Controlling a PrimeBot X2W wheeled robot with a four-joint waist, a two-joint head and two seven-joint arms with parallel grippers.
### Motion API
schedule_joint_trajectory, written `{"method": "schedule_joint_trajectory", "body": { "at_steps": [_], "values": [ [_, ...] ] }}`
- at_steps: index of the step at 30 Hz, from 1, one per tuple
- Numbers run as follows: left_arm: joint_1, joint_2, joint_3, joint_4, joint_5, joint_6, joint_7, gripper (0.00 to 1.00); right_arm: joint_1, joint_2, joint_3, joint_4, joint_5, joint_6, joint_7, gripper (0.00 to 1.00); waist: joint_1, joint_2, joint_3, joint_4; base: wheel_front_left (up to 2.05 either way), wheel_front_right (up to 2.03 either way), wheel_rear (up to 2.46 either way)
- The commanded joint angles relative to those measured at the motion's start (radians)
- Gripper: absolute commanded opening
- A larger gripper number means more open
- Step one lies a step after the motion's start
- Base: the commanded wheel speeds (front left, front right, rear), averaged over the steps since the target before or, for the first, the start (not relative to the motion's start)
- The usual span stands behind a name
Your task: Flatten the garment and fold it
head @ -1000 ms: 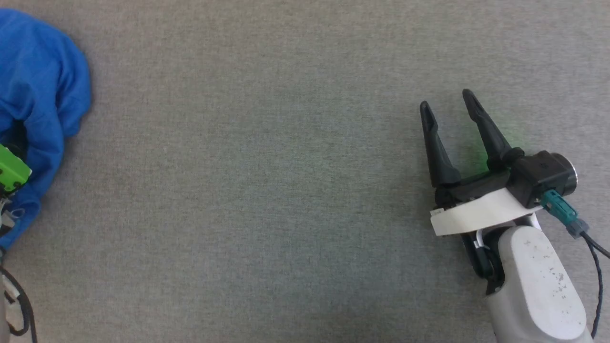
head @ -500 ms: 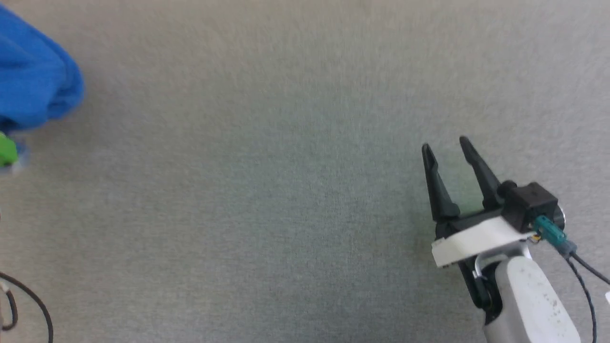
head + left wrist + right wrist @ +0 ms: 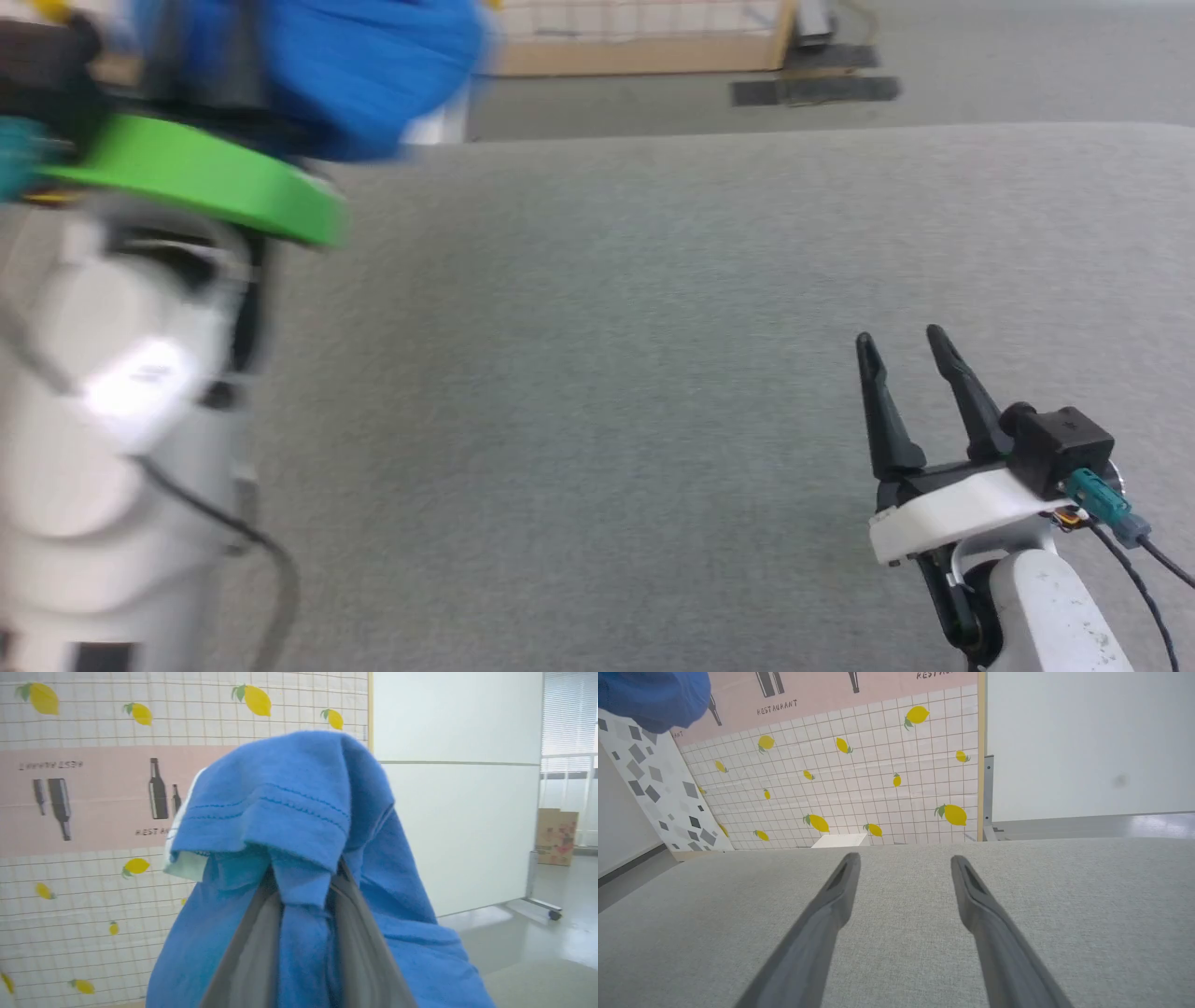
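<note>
Where the shorts [image 3: 373, 65] are: in the air at the upper left of the head view, blurred, just above the green wrist plate [image 3: 205, 177] of the left arm; none of the cloth seen there touches the table [image 3: 653, 327].
Change: a second ago they lay bunched on the table at the left edge of the frame; now they are lifted off it.
Camera: the head view has tipped up, so the table's far edge and the floor [image 3: 1027, 56] beyond fill the top of the frame; that shift is the camera's, not the things'.
Left end effector [image 3: 306, 872]: pinching a fold of blue cloth between its fingers, mid-frame in the left wrist view; a stitched hem drapes over the tips, and a pale patch shows at the left of the bundle.
Right end effector [image 3: 898, 334]: fingers spread with nothing between them, lower right of the head view, held well above bare table.
Meaning for the task: the pickup looks done, flattening not yet begun; the shorts are one crumpled bunch held at a single point.
Next, likely: lay them mid-table, where the free end effector can take a second edge and draw the cloth flat.
</note>
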Motion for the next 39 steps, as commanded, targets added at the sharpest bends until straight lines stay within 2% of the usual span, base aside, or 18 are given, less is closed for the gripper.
{"method": "schedule_joint_trajectory", "body": {
  "at_steps": [1, 6, 9, 13, 14, 15, 16, 20, 25, 30, 36, 39],
  "values": [
    [-0.011, -0.031, -0.030, 0.011, -0.010, -0.011, 0.005, 0.00, 0.013, 0.000, -0.006, -0.006, -0.002, -0.002, -0.007, 1.00, 0.0000, 0.0000, -0.032, -0.078, 0.00, 0.00, 0.00],
    [0.042, -0.144, -0.150, 0.114, -0.047, -0.041, 0.028, 0.00, 0.021, 0.000, -0.020, -0.026, -0.009, -0.002, 0.004, 1.00, 0.0000, 0.0000, -0.020, -0.148, 0.00, 0.00, 0.00],
    [0.085, -0.177, -0.219, 0.224, -0.059, -0.066, 0.074, 0.00, 0.025, 0.000, -0.023, -0.036, -0.010, -0.002, 0.009, 1.00, 0.0000, 0.0000, -0.012, -0.178, 0.00, 0.00, 0.00],
    [0.139, -0.211, -0.286, 0.403, -0.105, -0.090, 0.196, 0.00, 0.029, 0.000, -0.019, -0.047, -0.010, -0.002, 0.017, 1.00, 0.0000, 0.0000, -0.005, -0.207, 0.00, 0.00, 0.00],
    [0.152, -0.216, -0.301, 0.454, -0.119, -0.093, 0.246, 0.24, 0.029, 0.000, -0.019, -0.049, -0.009, -0.002, 0.017, 1.00, 0.0000, 0.0000, -0.004, -0.211, 0.00, 0.00, 0.00],
    [0.162, -0.218, -0.317, 0.491, -0.133, -0.100, 0.295, 0.71, 0.030, 0.000, -0.019, -0.049, -0.009, -0.002, 0.017, 1.00, 0.0000, 0.0000, -0.003, -0.212, 0.00, 0.00, 0.00],
    [0.171, -0.223, -0.331, 0.525, -0.153, -0.109, 0.347, 1.00, 0.031, 0.000, -0.020, -0.049, -0.008, -0.002, 0.017, 1.00, 0.0000, 0.0000, -0.003, -0.213, 0.00, 0.00, 0.00],
    [0.190, -0.225, -0.338, 0.576, -0.195, -0.115, 0.427, 1.00, 0.036, 0.000, -0.022, -0.049, -0.011, -0.002, 0.019, 1.00, 0.0000, 0.0000, -0.006, -0.200, 0.00, 0.00, 0.00],
    [0.215, -0.214, -0.302, 0.535, -0.211, -0.099, 0.360, 1.00, 0.042, 0.000, -0.023, -0.056, -0.016, -0.002, 0.027, 1.00, 0.0000, 0.0000, -0.023, -0.161, 0.00, 0.00, 0.00],
    [0.250, -0.193, -0.222, 0.408, -0.208, -0.070, 0.171, 1.00, 0.053, 0.000, -0.032, -0.073, -0.025, -0.002, 0.037, 1.00, 0.0000, 0.0000, -0.044, -0.098, 0.00, 0.00, 0.00],
    [0.311, -0.137, -0.125, 0.276, -0.122, 0.009, -0.122, 1.00, 0.058, 0.000, -0.028, -0.094, -0.030, -0.002, 0.047, 1.00, 0.0000, 0.0000, -0.059, -0.028, 0.00, 0.00, 0.00],
    [0.357, -0.112, -0.089, 0.254, -0.090, 0.042, -0.210, 1.00, 0.058, 0.000, -0.021, -0.101, -0.034, -0.002, 0.055, 1.00, 0.0000, 0.0000, -0.061, -0.005, 0.00, 0.00, 0.00]
  ]
}}
